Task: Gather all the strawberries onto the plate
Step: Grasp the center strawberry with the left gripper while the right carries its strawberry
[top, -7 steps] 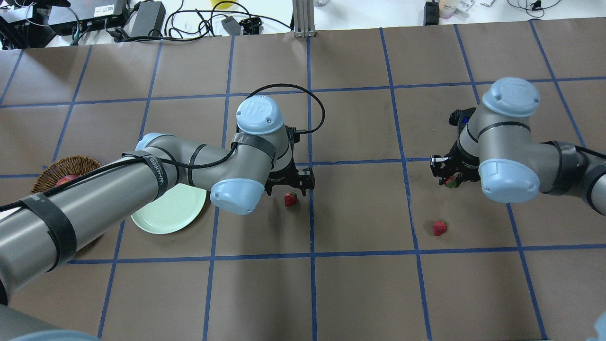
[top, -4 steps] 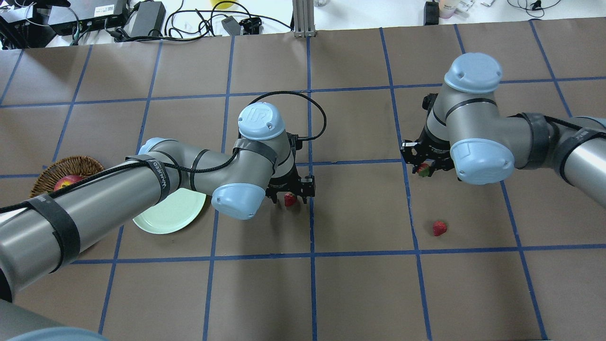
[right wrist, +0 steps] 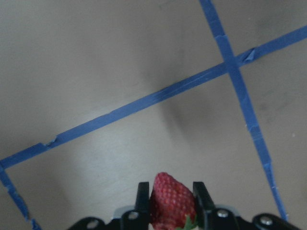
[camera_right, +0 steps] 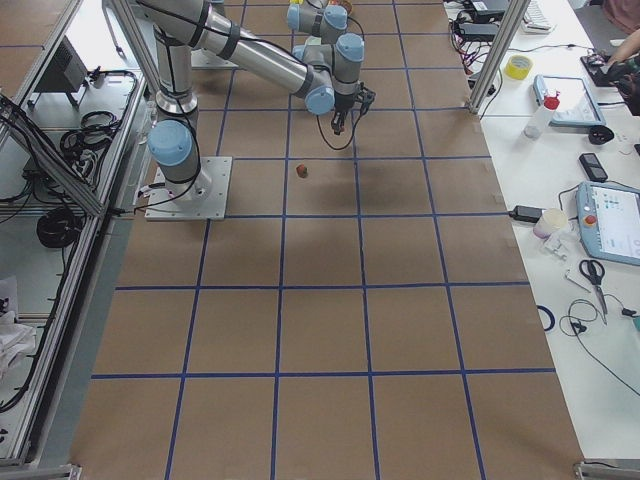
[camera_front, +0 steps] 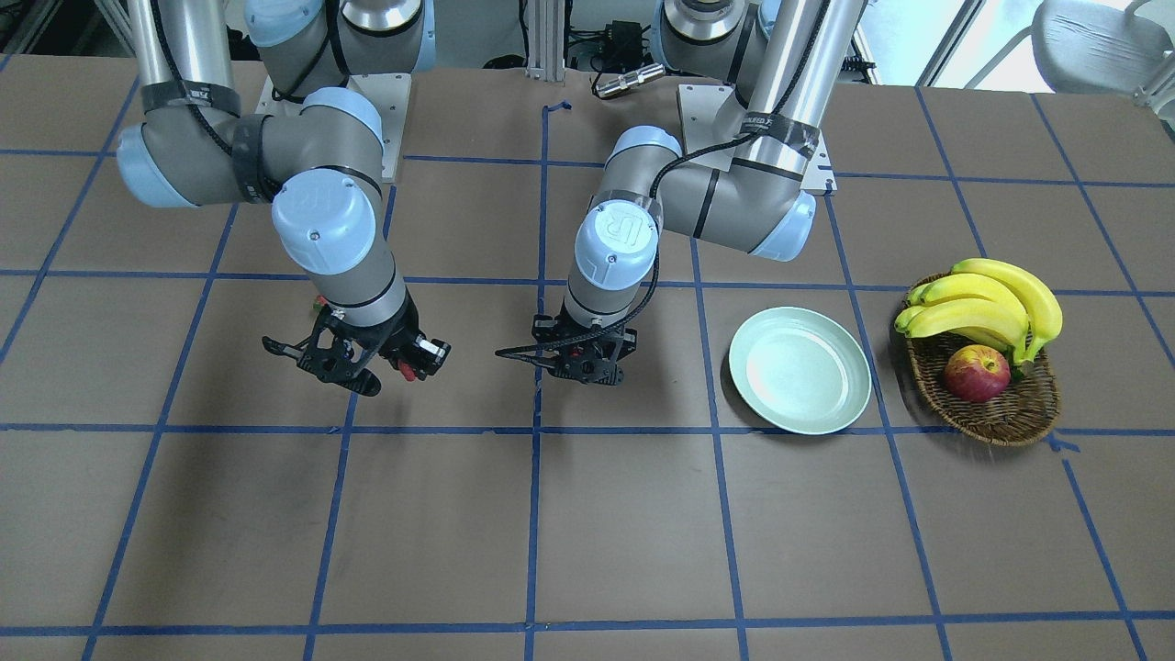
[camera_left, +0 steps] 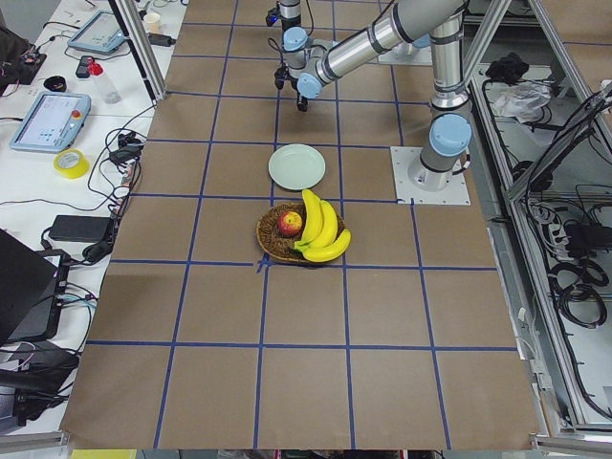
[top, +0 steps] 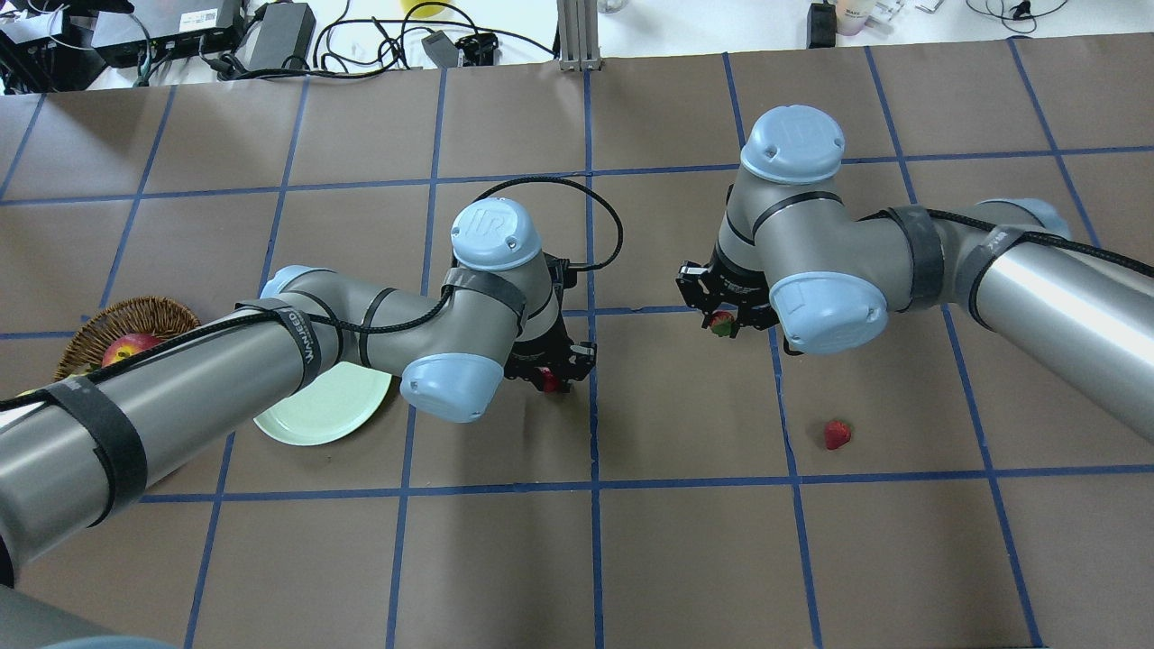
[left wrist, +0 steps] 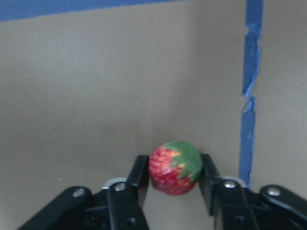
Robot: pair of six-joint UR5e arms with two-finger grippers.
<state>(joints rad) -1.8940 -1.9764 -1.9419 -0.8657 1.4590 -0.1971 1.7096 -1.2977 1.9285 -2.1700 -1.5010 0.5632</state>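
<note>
My left gripper (top: 552,377) is down at the table with its jaws closed against both sides of a strawberry (left wrist: 169,168), just right of the mint-green plate (top: 315,410). My right gripper (top: 721,317) is shut on a second strawberry (right wrist: 171,197) and holds it above the table, right of the centre line. A third strawberry (top: 837,434) lies loose on the table, right of and nearer to me than the right gripper. The plate (camera_front: 799,369) holds nothing.
A brown wicker basket (camera_front: 1010,415) with a red apple (camera_front: 976,374) and bananas (camera_front: 987,303) stands beyond the plate on the left side. Blue tape lines grid the brown table. Cables and boxes lie along the far edge.
My right arm has carried its strawberry leftward toward the table's middle. My left gripper has come down around the strawberry and closed on it.
</note>
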